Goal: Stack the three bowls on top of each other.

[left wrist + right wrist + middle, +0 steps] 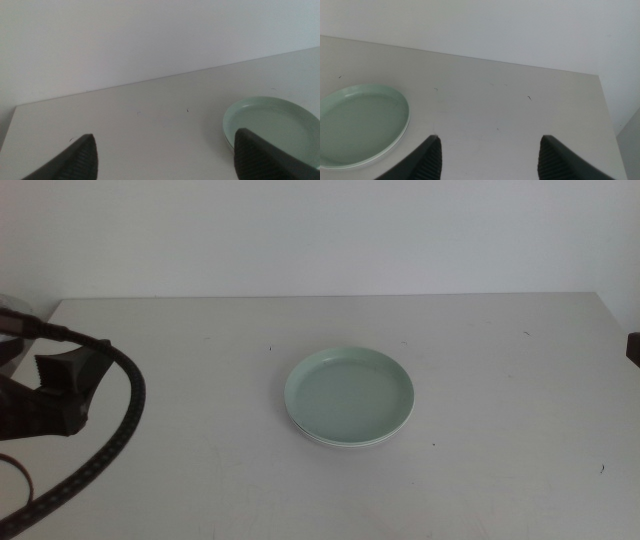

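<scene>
the three bowls are being shown as a single stack near the middle of the white table [500,380]. the pale mint green bowl [349,396] is lying on top, upright, its inside empty. beneath it only thin pale rims are being seen: a cream-white edge [335,444] is peeking out along the near side of the stack, and which of the two lower bowls it belongs to cannot be told. the grey-blue bowl is not being made out in any view.

the left arm [55,395] is being held at the left side of the table, well apart from the stack, with a black ribbed cable [118,432] looping down beside it. in its wrist view the left gripper [165,157] is being held with its jaws spread wide and nothing between them; the mint bowl [272,125] is lying beyond one jaw, partly hidden by it.

the right gripper [489,157] is likewise being held with its jaws parted and empty above bare table, the mint bowl [360,122] lying off to one side, apart from the jaws. in the middle view only a dark sliver of the right arm [633,346] is being shown at the right edge.
</scene>
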